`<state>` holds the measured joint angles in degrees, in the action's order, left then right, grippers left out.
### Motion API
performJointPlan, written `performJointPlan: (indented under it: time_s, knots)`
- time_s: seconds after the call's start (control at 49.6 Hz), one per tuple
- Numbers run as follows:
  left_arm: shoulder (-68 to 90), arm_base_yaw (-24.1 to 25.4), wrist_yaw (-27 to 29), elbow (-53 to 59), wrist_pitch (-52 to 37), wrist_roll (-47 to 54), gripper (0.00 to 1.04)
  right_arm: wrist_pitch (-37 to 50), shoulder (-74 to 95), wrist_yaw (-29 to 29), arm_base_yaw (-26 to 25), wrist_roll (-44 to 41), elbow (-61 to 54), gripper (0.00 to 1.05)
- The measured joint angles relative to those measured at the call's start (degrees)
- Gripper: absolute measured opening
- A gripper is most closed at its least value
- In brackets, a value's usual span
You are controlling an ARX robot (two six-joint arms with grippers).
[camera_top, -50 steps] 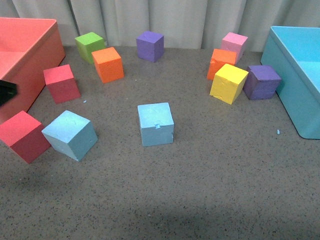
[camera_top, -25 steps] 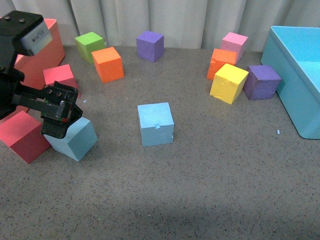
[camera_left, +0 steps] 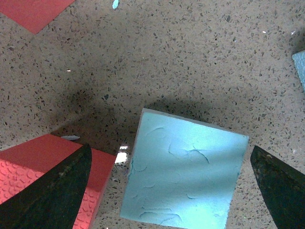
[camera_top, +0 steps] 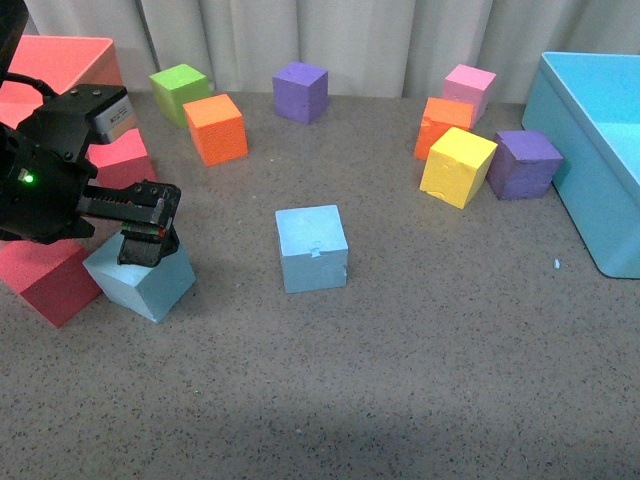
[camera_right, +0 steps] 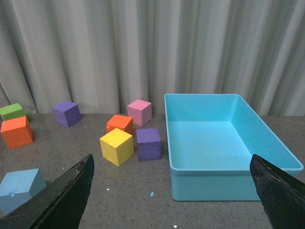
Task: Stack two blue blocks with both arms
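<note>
Far left, the black left arm blocks plenty for us. It covers a little of one red foam cube at the 9 o'clock edge of the speckled grey table. It also hides the lower part of a second red cube just behind, and the back top corner of the left light-blue foam cube. The big red bin at 10 o'clock runs out of frame. From the front we cannot judge how high the arm's tip hangs over that blue cube.

The wrist camera helps us here. The left gripper is spread wide and grips nothing. Its black fingers stand either side of the left cube's top face, with bare table showing between each finger and the cube. One finger hides part of the red cube just beside it.

On to the centre: the dented light-blue foam cube sits alone at 3 o'clock from the left cube, well apart, and nothing touches it.

The right gripper shows only in its own wrist picture. It is spread wide too and empty, and it faces the turquoise plastic bin. There the dented cube appears near one finger, partly cut off by that finger and the frame edge.
</note>
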<state>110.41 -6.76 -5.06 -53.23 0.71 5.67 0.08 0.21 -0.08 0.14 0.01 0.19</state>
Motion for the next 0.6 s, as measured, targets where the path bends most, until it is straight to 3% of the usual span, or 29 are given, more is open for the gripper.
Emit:
performJointPlan:
  time_s: [0.604]
  knots:
    - [4.5, -1.5, 1.0, -2.2, 0.4, 5.2, 0.98, 0.0, 0.0, 0.0, 0.0, 0.0, 0.0, 0.95]
